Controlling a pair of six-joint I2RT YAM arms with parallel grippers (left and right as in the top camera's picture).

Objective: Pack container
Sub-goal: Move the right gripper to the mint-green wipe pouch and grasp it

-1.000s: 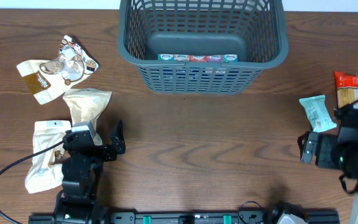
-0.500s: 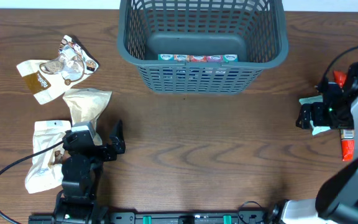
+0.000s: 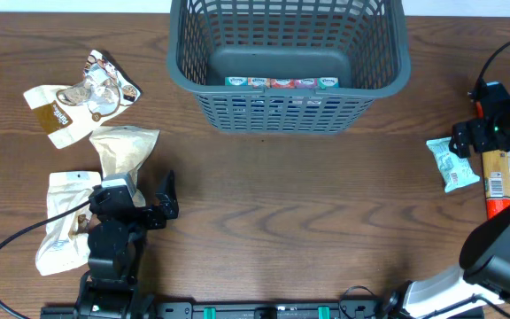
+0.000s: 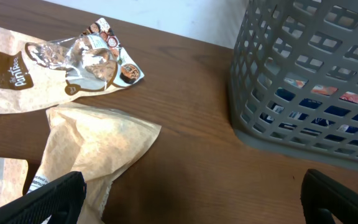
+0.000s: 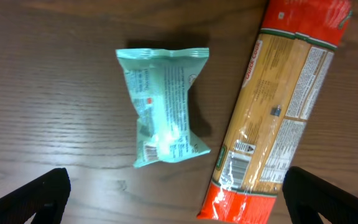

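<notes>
a dark grey basket (image 3: 289,113) stands at the far middle of the brown worktop (image 3: 308,213), with a row of small packets (image 3: 280,82) lying inside along its near wall. the right hand (image 5: 178,202), jaws spread wide and gripping nothing, hangs above a teal snack packet (image 5: 166,106) and a long pasta packet (image 5: 284,112) lying side by side near the right edge. the left hand (image 4: 191,202), likewise released, is held raised at the front left beside 3 pale pouches (image 3: 124,146) and a crumpled clear wrapper (image 3: 103,89).
</notes>
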